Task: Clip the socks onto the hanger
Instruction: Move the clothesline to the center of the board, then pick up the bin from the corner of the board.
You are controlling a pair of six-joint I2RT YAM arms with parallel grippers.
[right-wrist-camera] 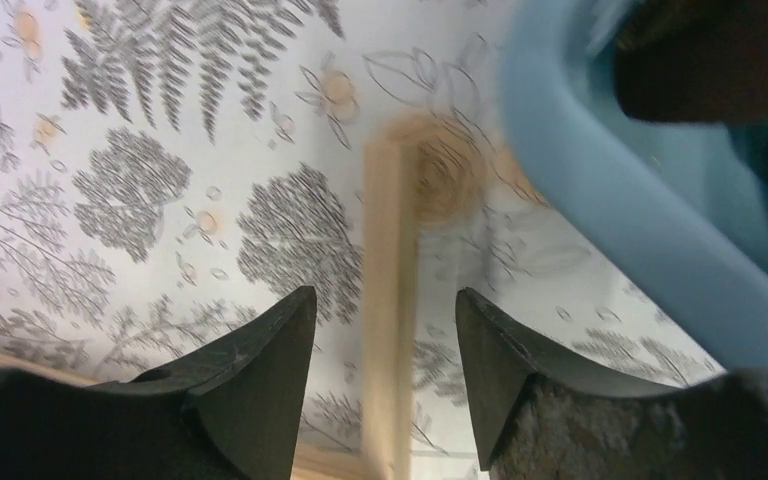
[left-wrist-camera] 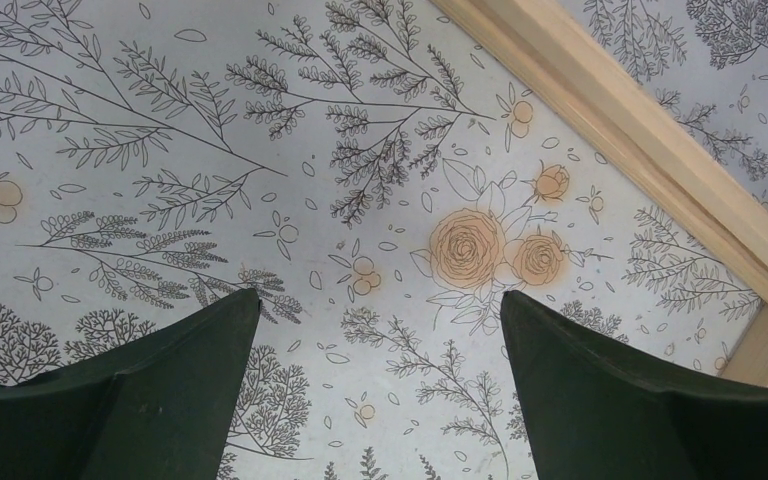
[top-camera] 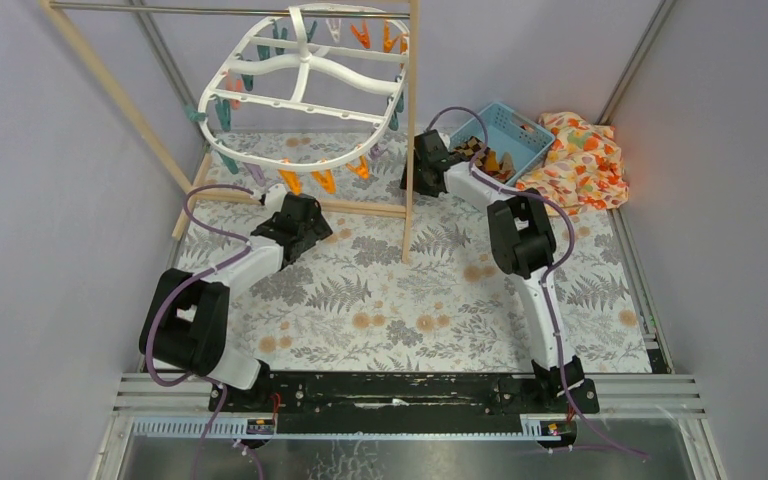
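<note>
White hanger [top-camera: 305, 85] hangs on the rack [top-camera: 410, 120], socks [top-camera: 472, 149] lie in a basket [top-camera: 523, 128], left gripper [left-wrist-camera: 380, 300] gapes wide, right gripper [right-wrist-camera: 385, 297] narrower, both empty.

hanger [top-camera: 303, 70]: hung on rack [top-camera: 408, 215] rail, back-left, above worktop [top-camera: 390, 300]
basket [top-camera: 525, 135]: right of rack, socks [top-camera: 475, 150] in it
cloth [top-camera: 580, 160]: right of basket, touching
</note>
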